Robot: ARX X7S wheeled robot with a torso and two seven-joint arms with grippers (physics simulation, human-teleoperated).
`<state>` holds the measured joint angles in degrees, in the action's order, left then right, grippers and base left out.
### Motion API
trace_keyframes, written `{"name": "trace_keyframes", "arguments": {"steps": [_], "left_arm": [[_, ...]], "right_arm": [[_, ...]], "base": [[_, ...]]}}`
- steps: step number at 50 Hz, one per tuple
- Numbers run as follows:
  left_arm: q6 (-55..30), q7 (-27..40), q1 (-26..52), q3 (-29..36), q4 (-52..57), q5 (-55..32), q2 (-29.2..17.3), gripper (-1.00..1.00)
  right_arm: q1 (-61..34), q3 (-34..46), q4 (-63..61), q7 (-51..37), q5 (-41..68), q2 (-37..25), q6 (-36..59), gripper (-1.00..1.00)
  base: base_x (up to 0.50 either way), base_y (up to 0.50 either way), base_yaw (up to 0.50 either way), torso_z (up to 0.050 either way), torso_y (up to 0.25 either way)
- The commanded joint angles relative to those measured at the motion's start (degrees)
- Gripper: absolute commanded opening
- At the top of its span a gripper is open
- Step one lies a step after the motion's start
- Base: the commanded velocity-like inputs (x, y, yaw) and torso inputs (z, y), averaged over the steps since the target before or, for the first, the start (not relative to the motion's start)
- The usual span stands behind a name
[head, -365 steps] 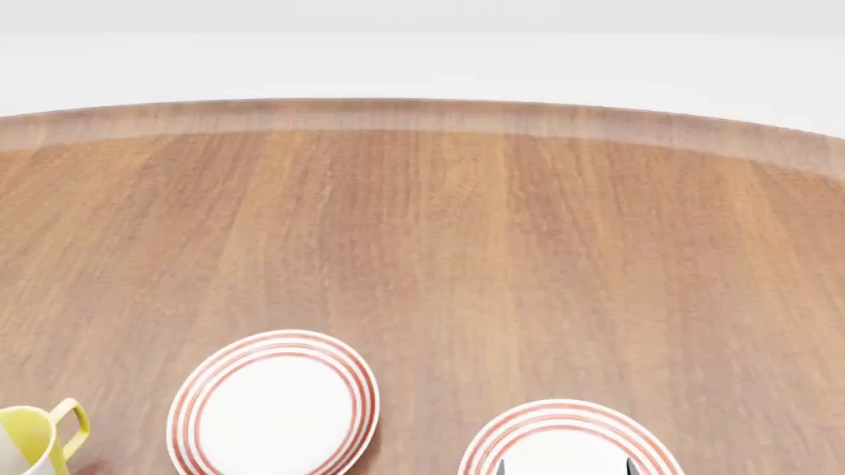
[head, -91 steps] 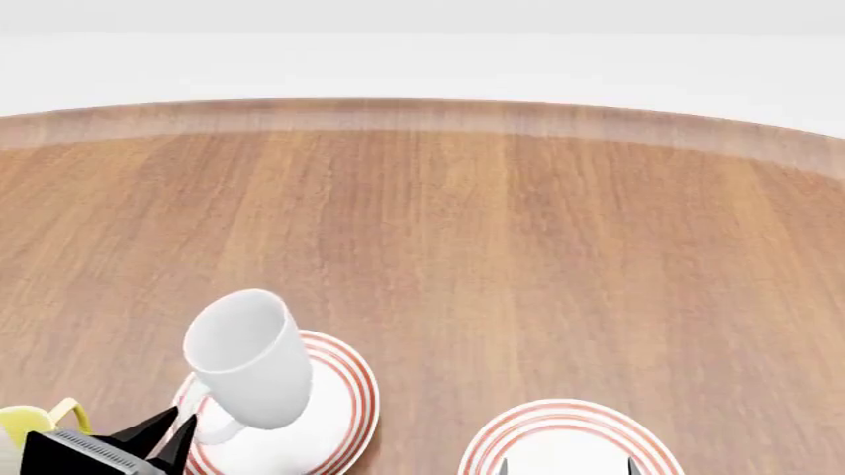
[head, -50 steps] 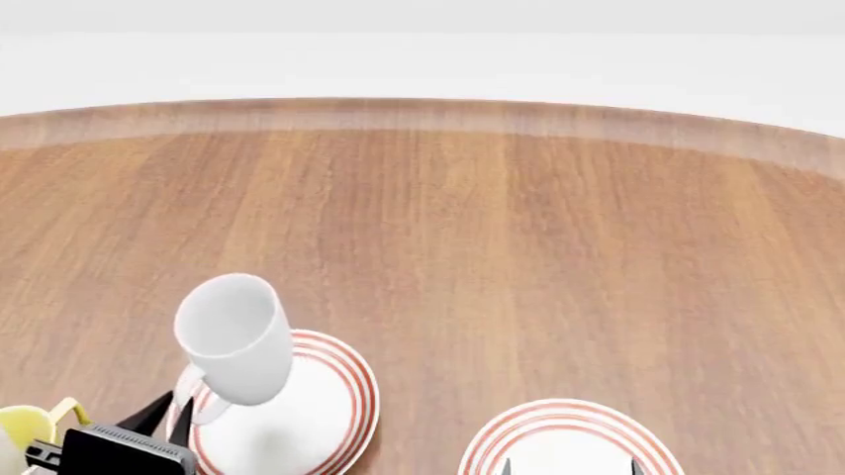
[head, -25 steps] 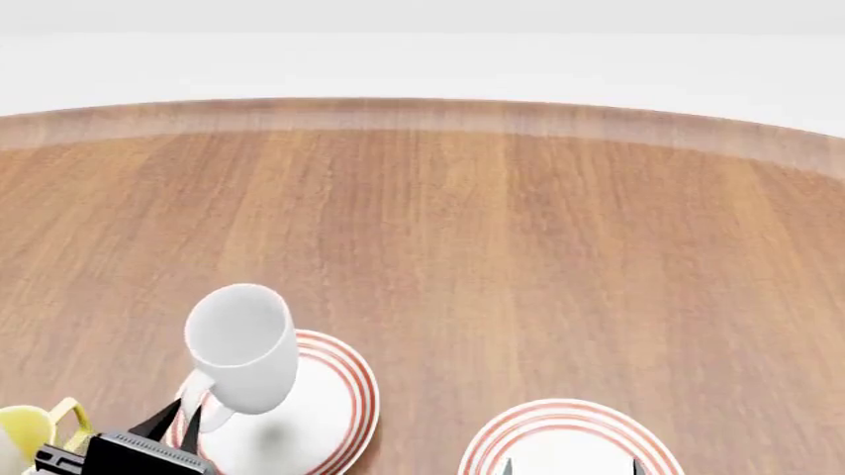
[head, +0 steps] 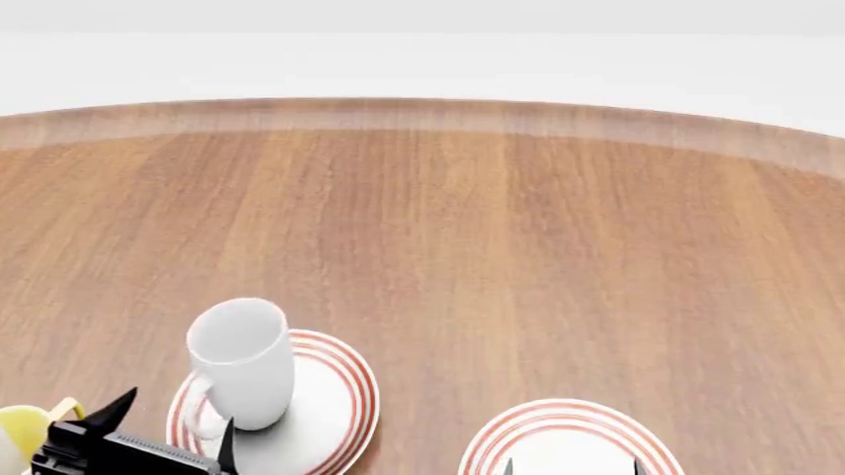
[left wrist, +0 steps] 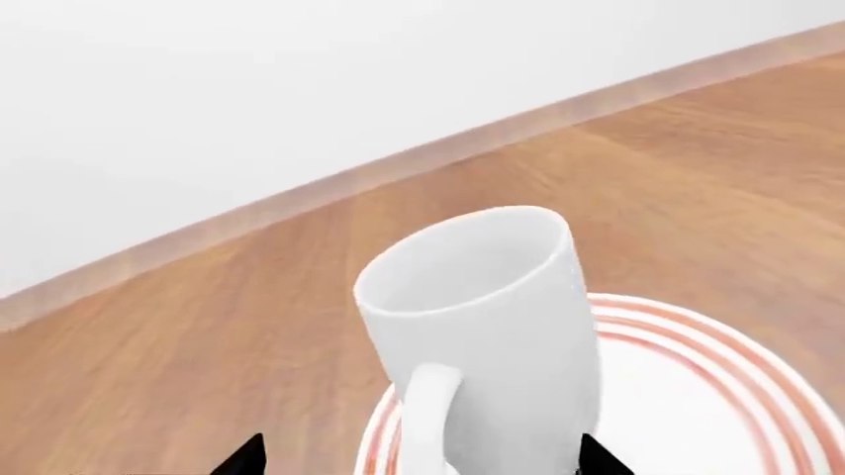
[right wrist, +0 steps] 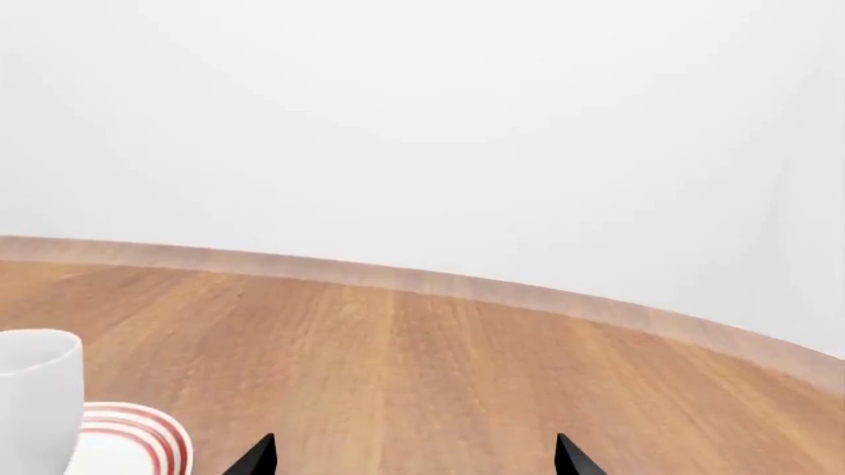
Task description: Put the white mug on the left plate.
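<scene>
Where my left gripper (head: pixel 172 424) spreads wide, white mug (head: pixel 243 361) upright on left plate (head: pixel 330 411), right gripper (right wrist: pixel 412 453) open.

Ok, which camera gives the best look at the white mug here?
The left wrist view: the white mug fills the frame, rim, handle and body clear, standing on the left plate. The head view shows it smaller but whole. The right wrist view catches only a slice at the frame's edge.

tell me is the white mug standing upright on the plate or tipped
Upright: the white mug stands mouth-up on the left plate, and the open left gripper has its fingertips spread clear of the handle.
</scene>
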<state>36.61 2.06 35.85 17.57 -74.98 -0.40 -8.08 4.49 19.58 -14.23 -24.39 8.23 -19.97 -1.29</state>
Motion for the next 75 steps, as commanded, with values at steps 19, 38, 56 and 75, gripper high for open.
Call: {"name": "trace_keyframes", "arguments": {"steps": [19,38,56,75], "left_arm": [[-5.58,1.02,-7.05,-0.72,19.23,-0.27,-2.63,1.00],[-23.76,5.60,-31.92,-5.40,78.32,-4.68,-10.82,1.00],[-23.19,8.84,-40.84,-7.10,91.55,-3.69,-12.70,1.00],[-23.28,9.51,-40.78,-6.34,92.16,-2.55,-12.61,1.00]], "right_arm": [[-0.08,0.32,0.03,-0.41,0.31,-0.28,-0.03,1.00],[3.34,-2.20,-6.02,-4.25,-2.15,-0.86,-6.61,1.00],[6.03,-2.45,-10.57,-5.75,-3.60,-1.74,-7.60,1.00],[5.99,-2.32,-10.47,-5.96,-3.41,-2.12,-7.55,1.00]], "base": [[0.00,0.00,0.00,0.000,0.000],[0.00,0.00,0.00,0.000,0.000],[0.00,0.00,0.00,0.000,0.000],[0.00,0.00,0.00,0.000,0.000]]}}
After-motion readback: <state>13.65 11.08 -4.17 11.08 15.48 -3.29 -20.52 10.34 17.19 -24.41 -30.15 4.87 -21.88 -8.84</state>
